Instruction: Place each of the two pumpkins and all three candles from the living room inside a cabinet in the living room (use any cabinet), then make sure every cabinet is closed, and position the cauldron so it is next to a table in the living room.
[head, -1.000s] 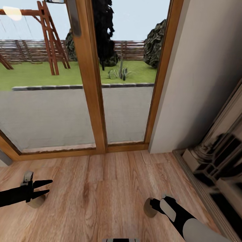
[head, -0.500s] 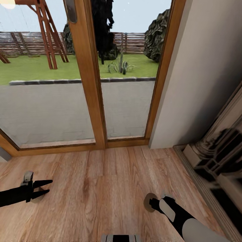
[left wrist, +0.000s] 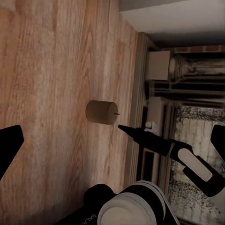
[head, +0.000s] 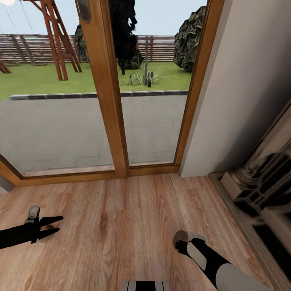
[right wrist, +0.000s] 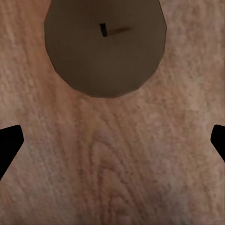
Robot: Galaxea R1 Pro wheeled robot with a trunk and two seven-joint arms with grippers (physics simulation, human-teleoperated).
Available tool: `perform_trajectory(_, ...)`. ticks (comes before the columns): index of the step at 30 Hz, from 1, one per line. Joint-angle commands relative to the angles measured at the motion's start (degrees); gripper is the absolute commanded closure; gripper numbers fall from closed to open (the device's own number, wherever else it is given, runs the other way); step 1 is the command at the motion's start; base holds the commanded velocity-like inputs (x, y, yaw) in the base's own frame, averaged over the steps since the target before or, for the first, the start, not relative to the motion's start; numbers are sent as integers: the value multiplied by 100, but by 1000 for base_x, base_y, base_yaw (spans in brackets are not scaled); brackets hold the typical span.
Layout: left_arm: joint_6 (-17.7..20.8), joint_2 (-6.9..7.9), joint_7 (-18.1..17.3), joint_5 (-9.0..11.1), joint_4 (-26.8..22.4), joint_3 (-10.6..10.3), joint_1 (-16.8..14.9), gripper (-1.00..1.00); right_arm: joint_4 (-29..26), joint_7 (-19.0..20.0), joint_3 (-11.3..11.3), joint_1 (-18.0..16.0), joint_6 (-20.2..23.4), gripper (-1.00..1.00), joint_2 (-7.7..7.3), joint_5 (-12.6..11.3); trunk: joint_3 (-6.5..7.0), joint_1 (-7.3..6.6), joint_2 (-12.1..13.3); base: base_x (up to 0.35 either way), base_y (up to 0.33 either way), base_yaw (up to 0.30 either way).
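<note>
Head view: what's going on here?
The robot faces a glass patio door on a wooden floor. Its right gripper hangs over a candle standing upright on the floor, jaws spread wide and nothing gripped yet. The left gripper is open too, above a second candle. No cabinet, pumpkin or cauldron is in sight.
</note>
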Motion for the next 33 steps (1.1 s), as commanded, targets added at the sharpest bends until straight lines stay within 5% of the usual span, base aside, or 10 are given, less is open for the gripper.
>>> perform_trajectory(1,0,0,-1,-1,0,0,1,-100,0,-2,3,0,-1,-100,-1,-1,0,0,0,0,0,0)
perform_trajectory(33,0,-9,-2,-14,0,-5,2,-100,1,-9,3,0,-15,-100,6,-15,0,0,0,86,6,0)
